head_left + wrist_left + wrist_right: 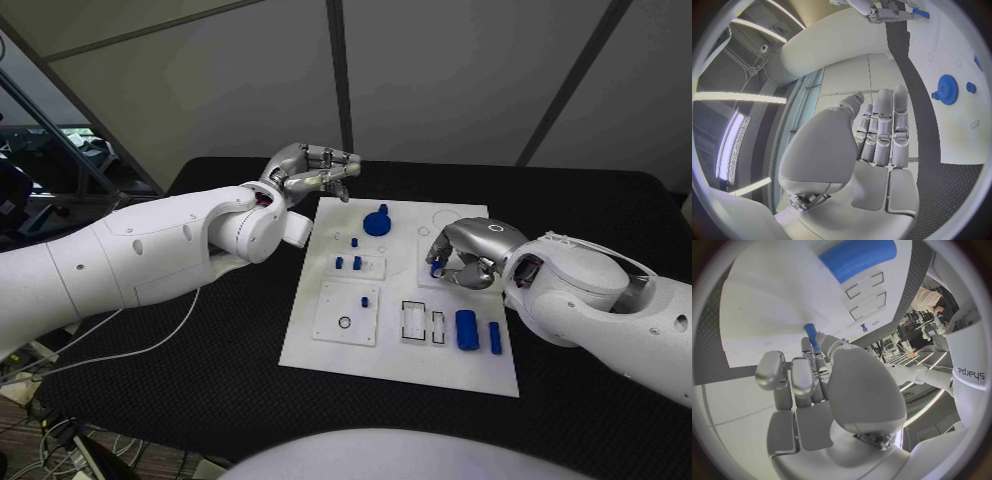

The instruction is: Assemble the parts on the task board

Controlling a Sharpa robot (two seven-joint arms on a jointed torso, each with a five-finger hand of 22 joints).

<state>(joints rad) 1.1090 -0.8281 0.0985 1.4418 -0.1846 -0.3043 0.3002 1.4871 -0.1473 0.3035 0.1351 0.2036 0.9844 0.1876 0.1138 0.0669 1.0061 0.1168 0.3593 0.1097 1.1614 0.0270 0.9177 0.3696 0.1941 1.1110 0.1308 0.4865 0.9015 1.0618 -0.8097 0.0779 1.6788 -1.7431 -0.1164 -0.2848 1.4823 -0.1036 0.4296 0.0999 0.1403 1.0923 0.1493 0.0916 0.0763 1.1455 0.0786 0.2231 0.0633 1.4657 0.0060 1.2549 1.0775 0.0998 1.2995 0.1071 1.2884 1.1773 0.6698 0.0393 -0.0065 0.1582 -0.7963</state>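
Observation:
The white task board (397, 362) lies in the middle of the black table. My right hand (469, 250) hovers low over the board's right middle and pinches a small blue peg (436, 268) (811, 333) at its fingertips (806, 346). A blue gear (378, 222) (947, 90) stands on the board's far part. A thick blue cylinder (466, 329) (857, 257) and a slim blue bar (495, 337) lie at the near right. My left hand (310, 170) (879, 145) is raised above the far left corner, holding nothing, its fingers stretched out side by side.
Small blue pegs (353, 242) (349, 263) (366, 300) stand in the board's left half, near a black ring (343, 322). Two rectangular slots (414, 322) (438, 323) lie beside the cylinder. Black table (173, 390) surrounds the board.

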